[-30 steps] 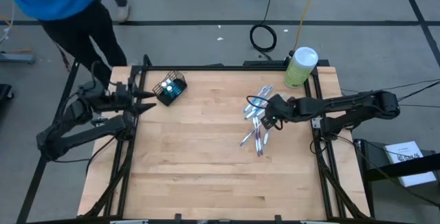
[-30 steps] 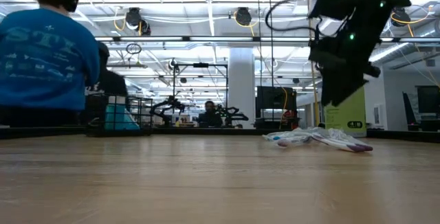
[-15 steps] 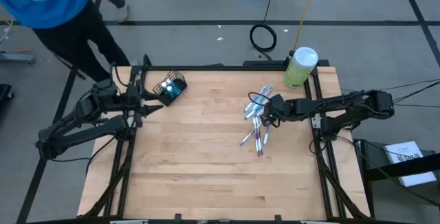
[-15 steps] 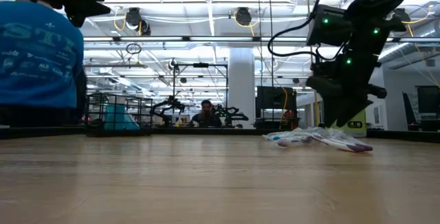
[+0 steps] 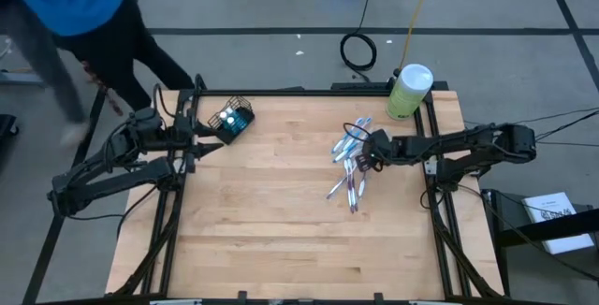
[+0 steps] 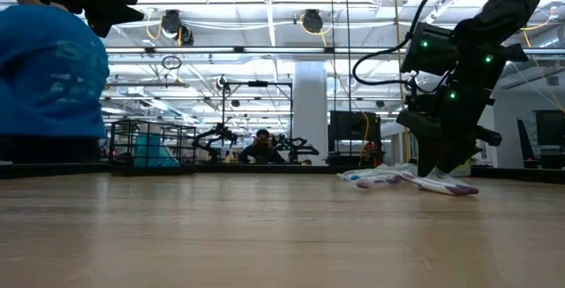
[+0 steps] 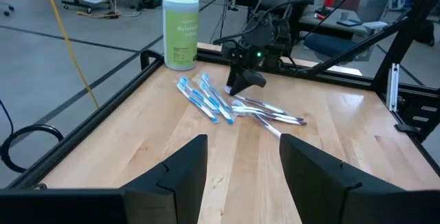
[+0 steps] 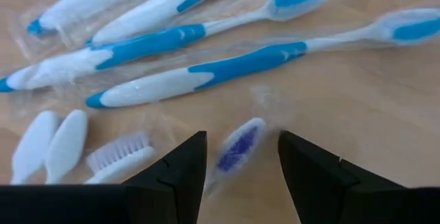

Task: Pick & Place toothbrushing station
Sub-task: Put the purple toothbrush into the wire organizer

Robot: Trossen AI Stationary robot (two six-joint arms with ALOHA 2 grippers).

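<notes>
The right hand [image 8: 237, 159] hangs released over the toothbrushes [image 5: 350, 160], a purple brush head [image 8: 237, 145] between its fingers. Closing here could snag neighbouring wrappers and drag several along. The left hand [image 7: 237, 165] waits released near the mesh cup [image 5: 231, 120].

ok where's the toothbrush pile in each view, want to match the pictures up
High view: the toothbrush pile lies right of the table's centre, under the right gripper.
Low view: low and flat at right, below that gripper.
Left wrist view: mid-table, far ahead.
Right wrist view: fills the picture, close beyond the open fingers.
Shared landmark: the pale green canister, also in the left wrist view.
</notes>
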